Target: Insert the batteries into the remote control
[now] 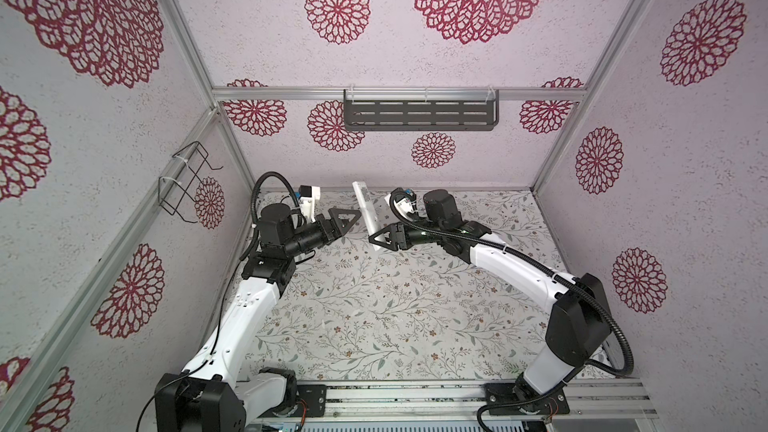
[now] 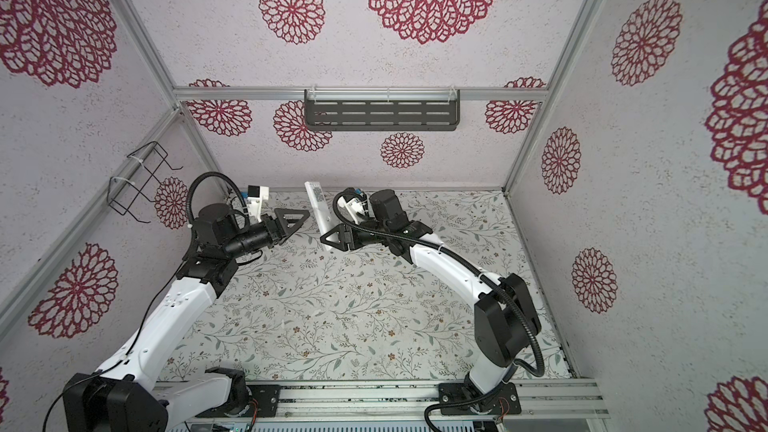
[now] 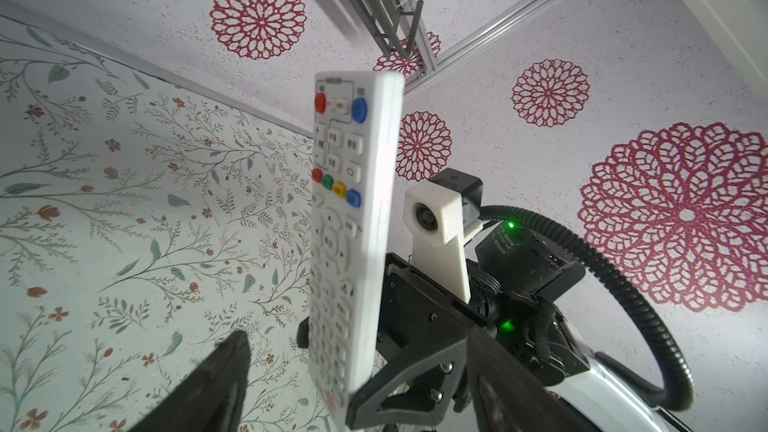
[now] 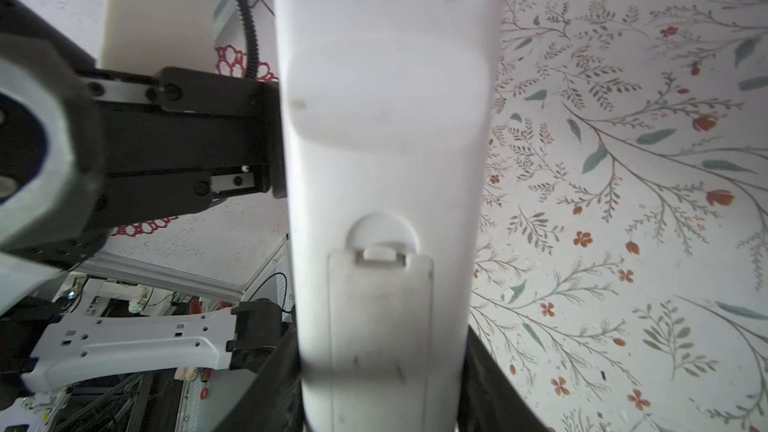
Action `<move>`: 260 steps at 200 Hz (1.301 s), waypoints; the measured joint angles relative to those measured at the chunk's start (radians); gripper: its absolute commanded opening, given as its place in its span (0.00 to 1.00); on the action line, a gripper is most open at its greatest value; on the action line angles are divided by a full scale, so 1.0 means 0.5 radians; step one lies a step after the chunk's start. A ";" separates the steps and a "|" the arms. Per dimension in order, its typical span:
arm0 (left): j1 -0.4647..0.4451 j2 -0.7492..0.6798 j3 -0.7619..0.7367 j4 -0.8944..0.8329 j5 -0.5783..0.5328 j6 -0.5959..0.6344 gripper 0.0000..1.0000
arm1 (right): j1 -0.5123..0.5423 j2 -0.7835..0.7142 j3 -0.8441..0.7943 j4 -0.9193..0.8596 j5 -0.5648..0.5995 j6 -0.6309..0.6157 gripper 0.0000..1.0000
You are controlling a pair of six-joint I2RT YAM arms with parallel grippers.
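Right gripper point(image 1: 377, 238) is clenched on the remote control point(image 1: 365, 211), gripping it near its bottom end. The remote is lifted off the table point(image 1: 374, 305) and stands roughly upright with a slight tilt, up at 12 o'clock of the table near the far edge in both top views.

Left gripper point(image 1: 351, 224) sits at 9 o'clock of the remote, close to it but with a clear gap. Its fingers are spread wide and hold nothing. In the left wrist view the button face of the remote point(image 3: 353, 209) points at this gripper, with the coloured buttons at the top end.

Right wrist view shows the back of the remote point(image 4: 386, 139). The battery cover point(image 4: 380, 313) is on, flush with the body, and its latch tab is seated. The lower part of the cover is hidden between the fingers, so I cannot tell how it sits there.

The batteries are not seen in any view: none on the table and none in either gripper.

Progress, as a judgement: the task looks close to finished. With the cover shut and no loose batteries around, they are most likely inside, though the pictures cannot confirm it. What is probably left is to pass the remote to the left gripper in the air, then set it down on the table and let go.
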 measured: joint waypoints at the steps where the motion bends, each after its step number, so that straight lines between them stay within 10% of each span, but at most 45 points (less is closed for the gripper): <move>1: 0.000 0.001 0.003 0.001 0.002 0.000 0.84 | 0.000 -0.002 -0.002 0.015 -0.005 0.008 0.00; 120: 0.001 0.246 0.124 0.430 0.251 -0.216 0.93 | -0.002 -0.013 -0.163 0.913 -0.278 0.601 0.00; 177: -0.023 0.342 0.179 0.603 0.262 -0.301 0.73 | -0.006 0.037 -0.163 1.003 -0.348 0.686 0.00; 260: -0.076 0.417 0.211 0.690 0.247 -0.314 0.19 | -0.017 0.069 -0.163 1.021 -0.349 0.755 0.00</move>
